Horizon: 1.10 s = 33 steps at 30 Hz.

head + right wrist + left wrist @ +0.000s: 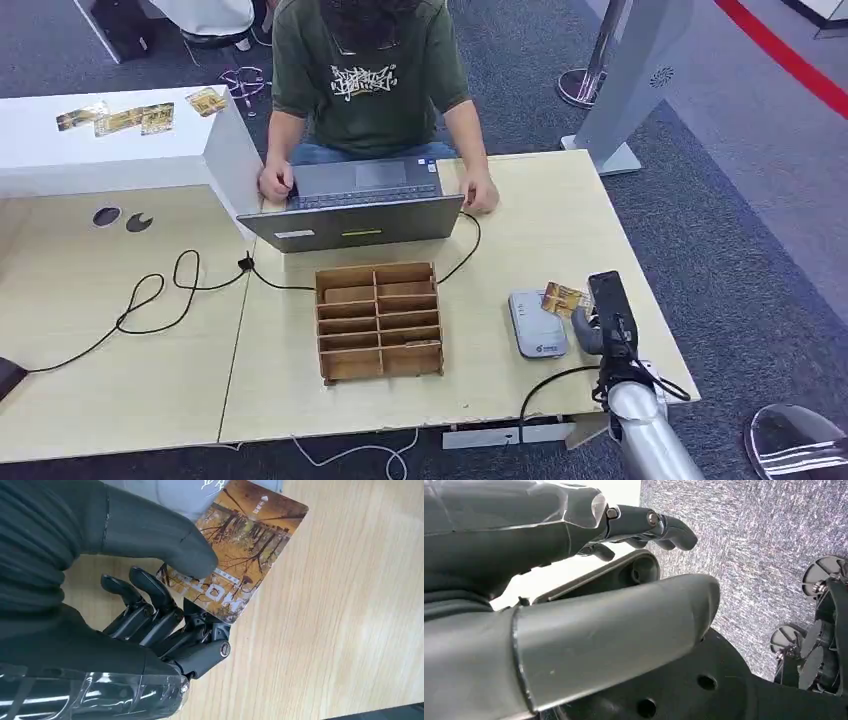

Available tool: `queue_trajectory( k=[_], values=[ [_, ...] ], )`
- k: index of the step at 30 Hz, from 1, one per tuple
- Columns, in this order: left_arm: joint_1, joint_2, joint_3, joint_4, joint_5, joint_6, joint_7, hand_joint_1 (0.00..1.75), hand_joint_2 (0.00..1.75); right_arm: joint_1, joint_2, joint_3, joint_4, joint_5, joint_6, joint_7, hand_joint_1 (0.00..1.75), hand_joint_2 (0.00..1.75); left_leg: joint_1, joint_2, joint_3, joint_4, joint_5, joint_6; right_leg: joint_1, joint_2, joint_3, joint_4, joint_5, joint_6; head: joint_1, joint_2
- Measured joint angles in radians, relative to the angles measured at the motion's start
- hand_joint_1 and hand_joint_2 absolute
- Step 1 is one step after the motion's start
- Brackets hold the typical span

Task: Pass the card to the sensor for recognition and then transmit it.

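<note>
Card (pixel 239 555): you have it pinched between thumb and fingers of the right hand (pixel 150 600), held just beside the grey card reader (pixel 537 323), over that reader's right edge. Reader: lies on the wooden table (pixel 560 210), right of the wooden divider box (pixel 379 321). Left hand (pixel 574 580): your fingers curl loosely and hold nothing.

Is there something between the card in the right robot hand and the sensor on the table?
Nothing visible. The right robot hand holds the card at the right edge of the grey sensor, with no object between them.
</note>
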Motion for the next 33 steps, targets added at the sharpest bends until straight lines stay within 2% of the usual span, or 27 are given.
queue_trajectory(
  k=[13,22,25,33],
  values=[
    [0.000,0.001,0.000,0.000,0.000,0.000,-0.002,0.00,0.00,0.015,-0.009,0.000,-0.004,-0.004,0.008,0.000,1.75,1.75,0.000,0.000,0.000,0.000,0.000,0.000,0.000,0.000,0.000,0.000,0.000,0.000,0.000,0.000],
    [0.000,0.001,0.001,0.000,0.000,-0.001,-0.002,0.00,0.00,0.014,-0.025,0.006,-0.001,-0.005,0.044,0.013,1.75,1.75,0.000,0.000,0.000,0.000,0.000,0.000,0.000,0.000,0.000,0.000,0.000,0.000,0.000,0.000],
    [0.000,0.002,0.025,0.000,-0.001,-0.003,-0.002,0.00,0.00,0.009,-0.031,0.011,0.006,-0.007,0.056,0.018,1.75,1.75,0.000,0.000,0.000,0.000,0.000,0.000,0.000,0.000,0.000,0.000,0.000,0.000,0.000,0.000],
    [0.000,0.005,0.035,0.000,-0.007,-0.008,-0.002,0.00,0.00,-0.034,-0.058,0.041,0.050,-0.008,0.117,0.035,1.75,1.75,0.000,0.001,0.001,0.000,0.000,0.000,0.000,0.000,0.001,0.000,0.000,0.000,0.000,0.000]
  ],
)
